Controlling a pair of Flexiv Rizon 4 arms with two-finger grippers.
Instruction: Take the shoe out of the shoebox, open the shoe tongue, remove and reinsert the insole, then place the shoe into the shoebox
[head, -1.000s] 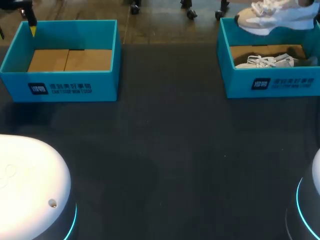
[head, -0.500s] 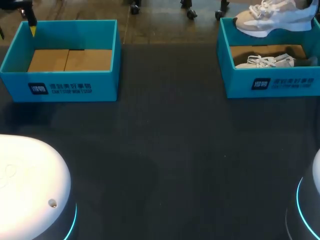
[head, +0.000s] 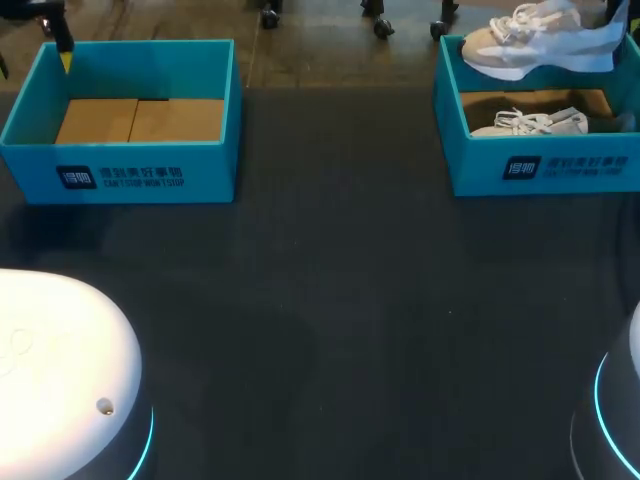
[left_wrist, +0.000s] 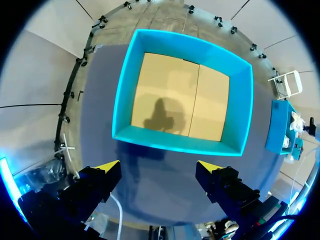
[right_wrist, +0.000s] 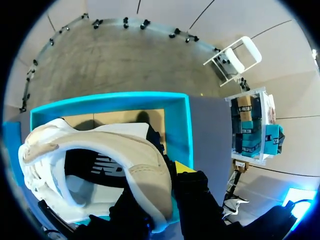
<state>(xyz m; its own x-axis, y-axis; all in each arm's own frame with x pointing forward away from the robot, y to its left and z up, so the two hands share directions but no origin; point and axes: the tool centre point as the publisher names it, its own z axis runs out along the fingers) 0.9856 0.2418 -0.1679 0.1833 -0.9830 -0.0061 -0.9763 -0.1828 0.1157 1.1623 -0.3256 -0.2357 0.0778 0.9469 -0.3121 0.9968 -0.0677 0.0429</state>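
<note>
A white and beige sneaker (head: 530, 45) hangs above the far side of the right teal shoebox (head: 540, 165). My right gripper (right_wrist: 162, 185) is shut on the heel collar of that sneaker (right_wrist: 100, 145), with one yellow tip showing outside the heel and the other finger hidden inside the shoe. A second white sneaker (head: 535, 122) lies on the box's cardboard floor. My left gripper (left_wrist: 159, 167) stands open with nothing between its fingers, above the near wall of the empty left shoebox (left_wrist: 182, 95). In the head view that gripper (head: 62, 45) shows only at the far left corner.
The empty left shoebox (head: 130, 175) stands at the back left of the dark table (head: 330, 300), the right one at the back right. The white bases of my arms (head: 60, 370) fill the near corners.
The held sneaker has shifted a little to the left and slightly lower above the right box. The left arm has not moved.
</note>
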